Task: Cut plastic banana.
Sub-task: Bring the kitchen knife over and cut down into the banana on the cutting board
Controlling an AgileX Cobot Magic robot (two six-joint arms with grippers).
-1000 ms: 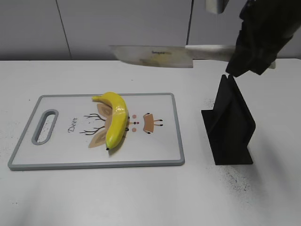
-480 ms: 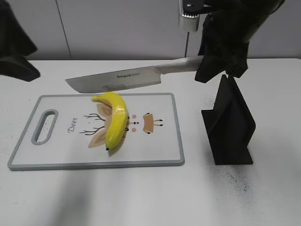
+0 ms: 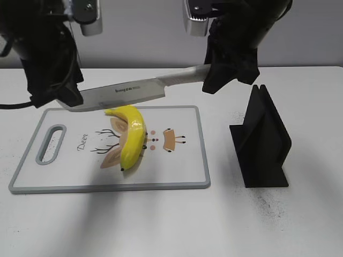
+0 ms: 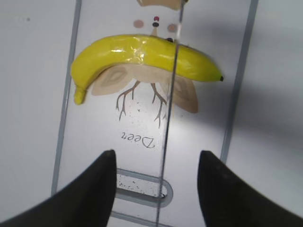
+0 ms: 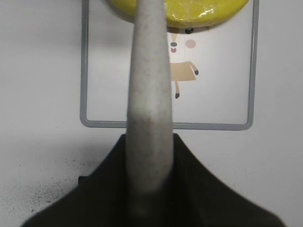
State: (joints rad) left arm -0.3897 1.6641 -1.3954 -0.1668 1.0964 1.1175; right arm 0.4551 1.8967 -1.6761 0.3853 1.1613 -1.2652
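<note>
The plastic banana (image 3: 131, 139) lies glossy yellow on the grey-rimmed cutting board (image 3: 69, 172). My right gripper (image 3: 225, 75) is shut on the pale handle of a large knife (image 3: 128, 92). The blade reaches left, just above the banana's far end. My left gripper (image 3: 59, 96) is open and hovers at the blade's tip, over the board's left part. In the left wrist view the blade's thin spine (image 4: 168, 118) runs between the open fingers (image 4: 157, 156) and across the banana (image 4: 142, 54). The right wrist view shows the handle (image 5: 149, 94) in the jaws (image 5: 149, 142) and the banana (image 5: 189, 9) beyond.
A black knife stand (image 3: 262, 144) stands upright on the white table, right of the board. The board has a handle slot (image 3: 51, 143) at its left end and a deer print under the banana. A grey wall runs behind.
The right arm has carried the knife left and down, close over the banana. The left arm has come in from the left and now hovers at the blade's tip.
</note>
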